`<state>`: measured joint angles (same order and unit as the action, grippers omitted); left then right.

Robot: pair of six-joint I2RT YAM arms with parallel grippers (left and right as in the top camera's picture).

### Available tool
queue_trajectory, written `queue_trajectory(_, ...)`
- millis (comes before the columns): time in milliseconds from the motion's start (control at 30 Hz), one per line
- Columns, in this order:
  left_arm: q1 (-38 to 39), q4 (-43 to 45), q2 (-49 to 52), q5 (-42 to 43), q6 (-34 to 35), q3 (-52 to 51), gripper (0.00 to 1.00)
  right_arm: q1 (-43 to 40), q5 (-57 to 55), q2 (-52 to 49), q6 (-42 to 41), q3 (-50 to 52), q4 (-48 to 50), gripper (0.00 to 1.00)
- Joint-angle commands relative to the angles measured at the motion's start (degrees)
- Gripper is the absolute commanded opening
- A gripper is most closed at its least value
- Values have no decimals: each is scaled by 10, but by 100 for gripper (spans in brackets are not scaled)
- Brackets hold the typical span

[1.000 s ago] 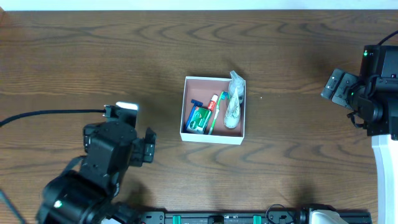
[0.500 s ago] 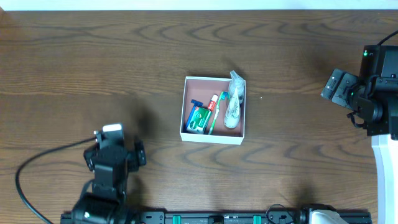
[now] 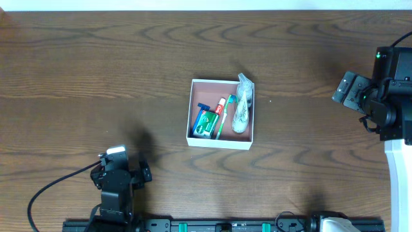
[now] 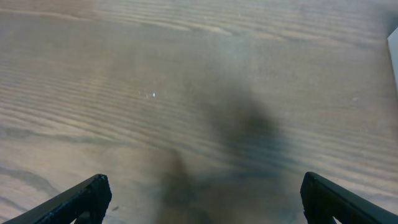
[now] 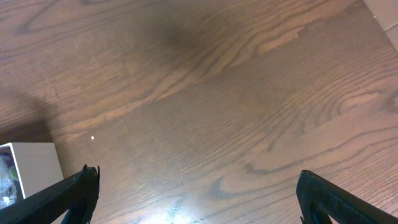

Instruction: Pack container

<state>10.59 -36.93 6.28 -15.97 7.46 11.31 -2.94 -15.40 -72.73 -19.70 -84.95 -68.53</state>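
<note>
Step in hand: I judge the packing is nearly done. No loose toiletry shows on the desk, and both arms are well apart from the container (image 3: 220,144).
Container: it stands about in the middle of the desk, well apart from every edge, open side up.
Contents: a green toothbrush (image 3: 223,118), a toothpaste tube (image 3: 222,105), a blue razor (image 3: 201,107), a green and blue packet (image 3: 206,124) and a clear plastic wrap (image 3: 242,103) lie side by side inside.
Point to watch: the clear plastic wrap reaches over the far wall of the container. It probably needs a light push down from above.
How to do it well: come to the container from above, not from the side, because the thin walls would slide easily. Touch only the wrap, and keep the other arm at its own edge of the desk.
Left gripper (image 4: 205,202): near the near edge, toward the near-left corner. Its fingers are spread wide, nothing is between them, and only bare wood is below.
Right gripper (image 5: 202,193): at the right edge, toward the far-right corner. It is also spread wide and empty. A corner of the container shows at the side of its view, not touching.
</note>
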Motion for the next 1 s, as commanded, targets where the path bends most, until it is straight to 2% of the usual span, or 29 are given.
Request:
queue_trajectory(0,-3,-1,-22,5,3,-21,98,-4,-4,0,5,-1,-1,99)
queue_trajectory(967,-3,-5,-45,5,-3,-19,98,-4,-5,0,5,-1,-1,99)
